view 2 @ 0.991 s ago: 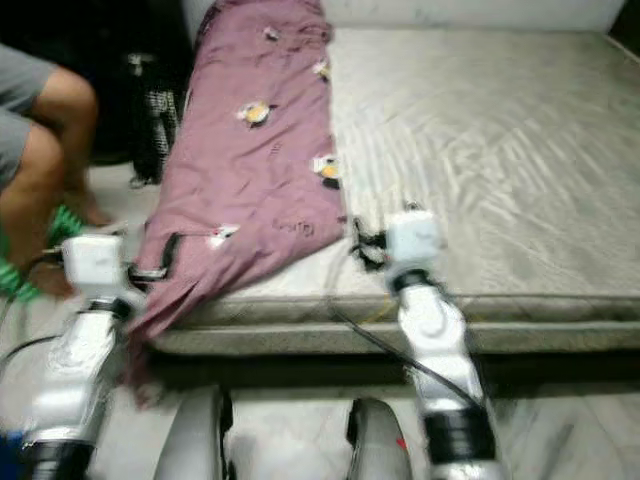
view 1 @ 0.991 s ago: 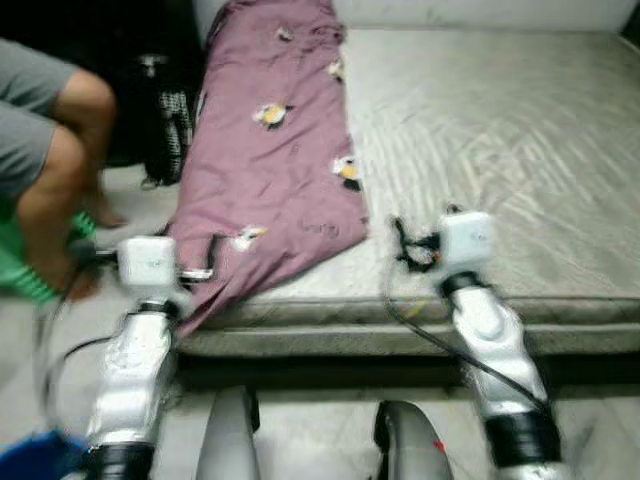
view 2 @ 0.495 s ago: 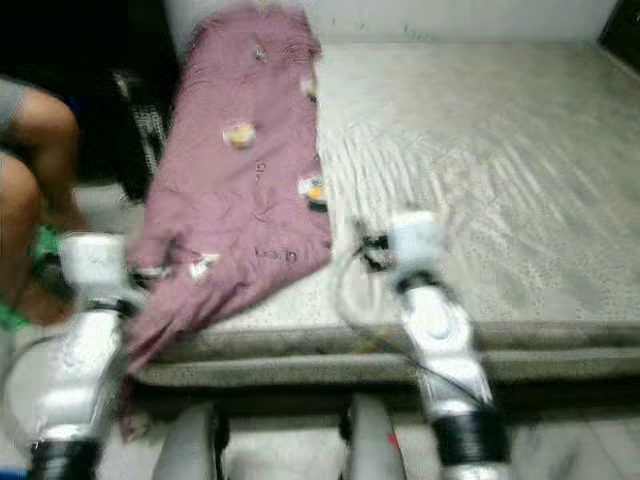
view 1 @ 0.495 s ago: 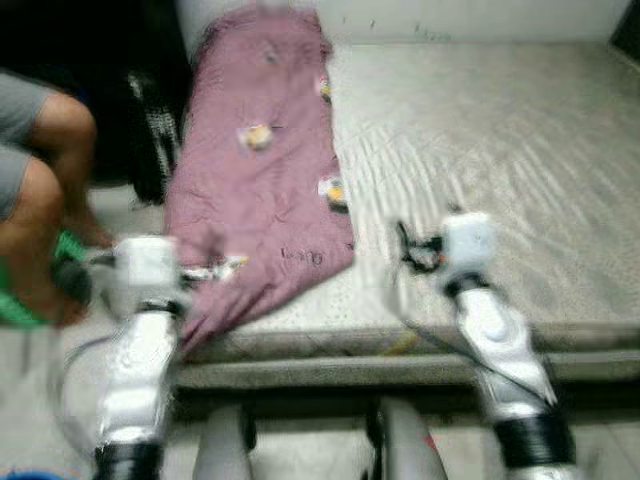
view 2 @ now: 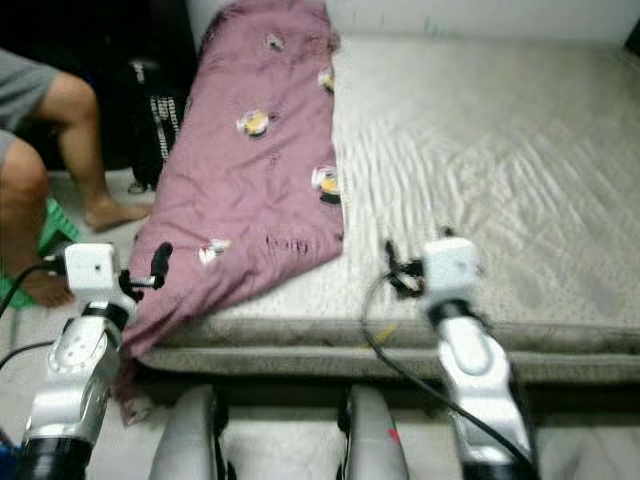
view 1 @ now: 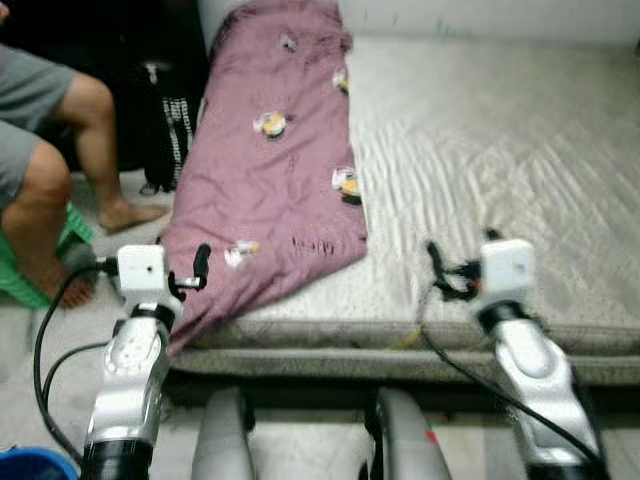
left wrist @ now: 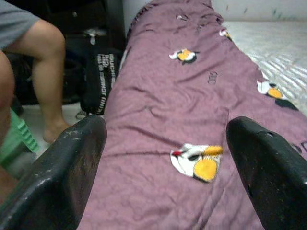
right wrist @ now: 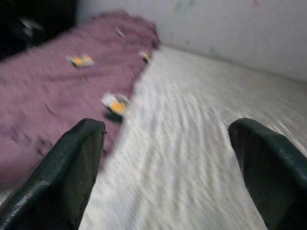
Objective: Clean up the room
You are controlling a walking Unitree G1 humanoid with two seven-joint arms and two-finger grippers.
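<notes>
A mauve blanket printed with small penguins lies lengthwise along the left side of the grey mattress. Its near corner hangs over the bed's front left edge. My left gripper is open at that hanging corner, level with the bed's edge. In the left wrist view the open left gripper frames the blanket and a penguin print, touching nothing. My right gripper is open and empty above the mattress's front edge, to the right of the blanket. In the right wrist view the right gripper faces the bare mattress.
A person's bare legs are at the left, seated on a green stool. A black bag stands on the floor beside the bed. A blue bucket sits at the bottom left. My knees are close to the bed front.
The whole view has swayed and sharpened as I move. My right arm sits a little further right and lower in the picture. Both grippers remain open and empty.
</notes>
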